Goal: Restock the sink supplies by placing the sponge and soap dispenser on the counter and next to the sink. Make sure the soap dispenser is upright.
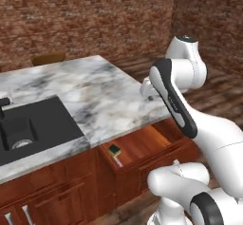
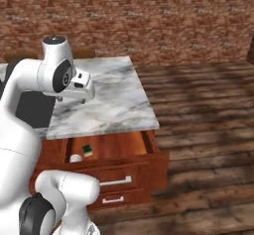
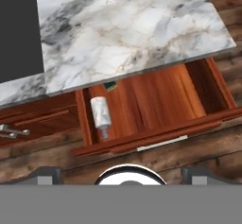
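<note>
The open drawer (image 3: 156, 105) juts out past the front edge of the bench (image 3: 127, 29), its wooden floor mostly bare to the right. In the drawer's left end the soap dispenser (image 3: 100, 116) lies on its side, pump toward the drawer front, close to the left wall. Just behind it the sponge (image 3: 111, 85) sits at the back, partly tucked under the bench's overhang. The gripper (image 3: 121, 175) hangs above and in front of the drawer with its fingers spread wide, holding nothing, well apart from both things. Beyond, the marble top is open and bare across to its far edge, with the black sink (image 1: 33, 126) set in it to the left.
</note>
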Robot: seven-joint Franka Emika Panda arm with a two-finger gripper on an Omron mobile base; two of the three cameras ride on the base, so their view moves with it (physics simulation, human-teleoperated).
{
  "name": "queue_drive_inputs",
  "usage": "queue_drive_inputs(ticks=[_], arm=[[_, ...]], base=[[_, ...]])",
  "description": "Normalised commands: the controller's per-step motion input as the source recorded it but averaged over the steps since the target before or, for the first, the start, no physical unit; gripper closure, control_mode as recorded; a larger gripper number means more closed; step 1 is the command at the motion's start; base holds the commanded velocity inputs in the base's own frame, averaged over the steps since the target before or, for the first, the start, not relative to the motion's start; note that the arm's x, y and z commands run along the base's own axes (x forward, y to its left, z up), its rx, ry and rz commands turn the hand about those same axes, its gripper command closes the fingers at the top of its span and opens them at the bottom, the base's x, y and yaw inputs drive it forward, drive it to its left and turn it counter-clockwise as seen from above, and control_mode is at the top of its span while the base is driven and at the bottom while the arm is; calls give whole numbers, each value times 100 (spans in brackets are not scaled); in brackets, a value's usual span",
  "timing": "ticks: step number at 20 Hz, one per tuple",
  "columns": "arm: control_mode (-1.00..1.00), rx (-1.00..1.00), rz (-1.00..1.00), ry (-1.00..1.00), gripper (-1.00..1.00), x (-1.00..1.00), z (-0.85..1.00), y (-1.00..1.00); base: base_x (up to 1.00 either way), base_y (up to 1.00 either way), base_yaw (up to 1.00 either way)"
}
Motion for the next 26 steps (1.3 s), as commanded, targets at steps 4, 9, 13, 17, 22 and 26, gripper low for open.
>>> queue_drive_inputs(ticks=[4, 9, 13, 17, 22, 26], arm=[[100, 0, 0, 0, -100, 0, 0, 0], [100, 0, 0, 0, -100, 0, 0, 0], [100, 0, 0, 0, -100, 0, 0, 0], [100, 0, 0, 0, -100, 0, 0, 0], [100, 0, 0, 0, -100, 0, 0, 0], [100, 0, 0, 0, -100, 0, 0, 0]], base=[[4, 100, -40], [17, 100, -26], [15, 76, -18], [6, 52, -13], [28, 52, -12], [19, 33, -9]])
